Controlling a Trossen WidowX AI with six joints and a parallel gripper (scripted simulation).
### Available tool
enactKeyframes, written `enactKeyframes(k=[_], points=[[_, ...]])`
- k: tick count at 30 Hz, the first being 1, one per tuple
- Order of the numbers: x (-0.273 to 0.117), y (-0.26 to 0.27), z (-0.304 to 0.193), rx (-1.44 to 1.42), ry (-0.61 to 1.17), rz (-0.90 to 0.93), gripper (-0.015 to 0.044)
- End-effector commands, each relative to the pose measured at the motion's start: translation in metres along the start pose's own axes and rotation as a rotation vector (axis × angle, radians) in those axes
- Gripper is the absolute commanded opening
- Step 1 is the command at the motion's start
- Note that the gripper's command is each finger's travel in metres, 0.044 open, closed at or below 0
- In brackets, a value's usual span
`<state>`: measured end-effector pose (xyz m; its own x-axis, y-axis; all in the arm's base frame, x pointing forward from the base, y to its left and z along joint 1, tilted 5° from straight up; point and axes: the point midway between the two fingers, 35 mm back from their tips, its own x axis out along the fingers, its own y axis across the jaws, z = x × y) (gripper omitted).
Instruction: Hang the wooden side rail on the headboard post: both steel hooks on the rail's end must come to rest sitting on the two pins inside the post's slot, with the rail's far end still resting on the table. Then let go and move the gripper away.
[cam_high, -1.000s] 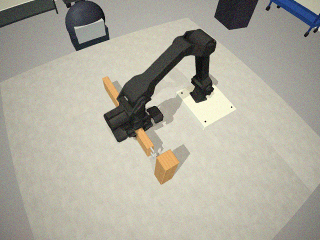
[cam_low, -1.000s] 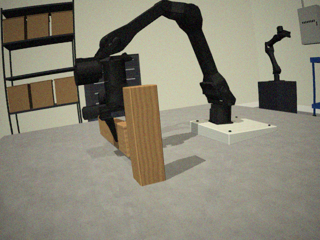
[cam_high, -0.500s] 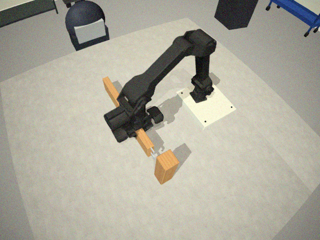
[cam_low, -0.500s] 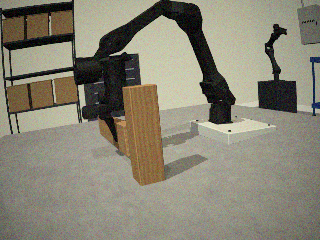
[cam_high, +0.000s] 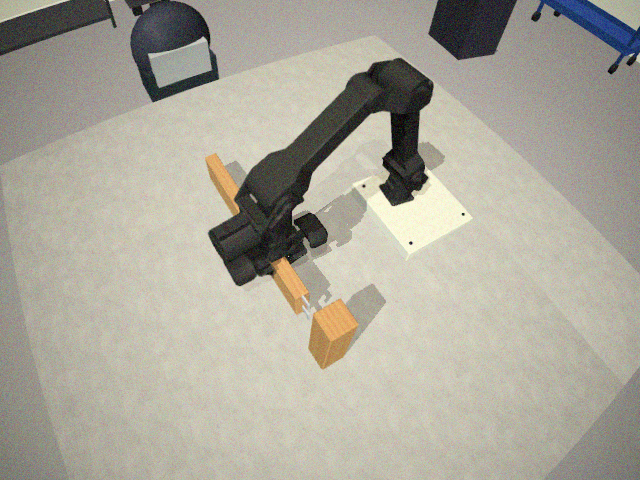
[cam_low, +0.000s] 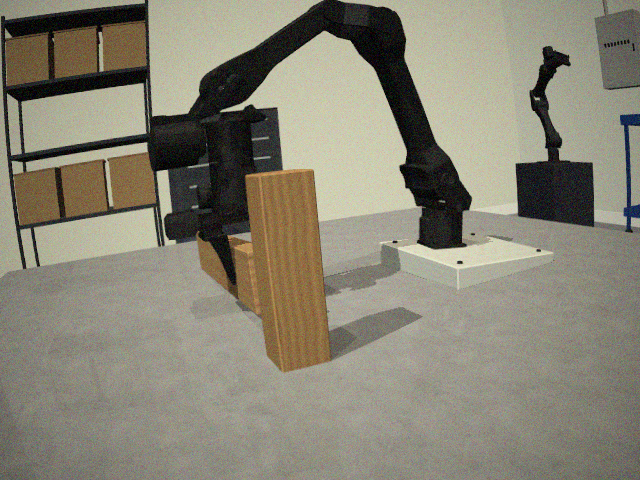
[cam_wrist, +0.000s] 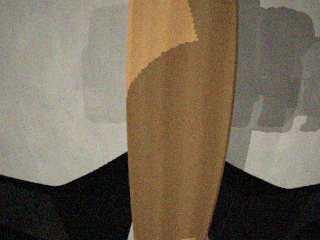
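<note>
The wooden side rail (cam_high: 290, 282) (cam_low: 245, 273) (cam_wrist: 177, 135) runs from the far left toward the post. My gripper (cam_high: 277, 261) (cam_wrist: 167, 152) is shut on the rail, one finger on each side, nearer its hook end. Two thin steel hooks (cam_high: 306, 306) stick out of the rail's near end, just short of the post in the top view. The headboard post (cam_high: 334, 330) (cam_low: 292, 268) stands upright on the table. The near end looks raised a little. Whether the far end touches the table is unclear. The slot and pins are hidden on the post's rail-facing side.
The arm's white base plate (cam_high: 429, 219) (cam_low: 465, 258) is on the table to the right of the rail. The arm arches over from that plate to the rail. Shelves with boxes, a dark cabinet and another arm on a dark block stand beyond the table.
</note>
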<state>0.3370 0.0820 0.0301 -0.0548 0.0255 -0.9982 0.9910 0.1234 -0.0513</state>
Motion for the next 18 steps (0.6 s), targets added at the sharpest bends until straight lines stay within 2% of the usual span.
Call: enactKeyframes(k=[1,18], points=[[-0.0018,0.0009,-0.0014,0.006,0.004,0.006,0.0],[-0.0026,0.0016,-0.0033,0.006,0.005,0.006,0.0]])
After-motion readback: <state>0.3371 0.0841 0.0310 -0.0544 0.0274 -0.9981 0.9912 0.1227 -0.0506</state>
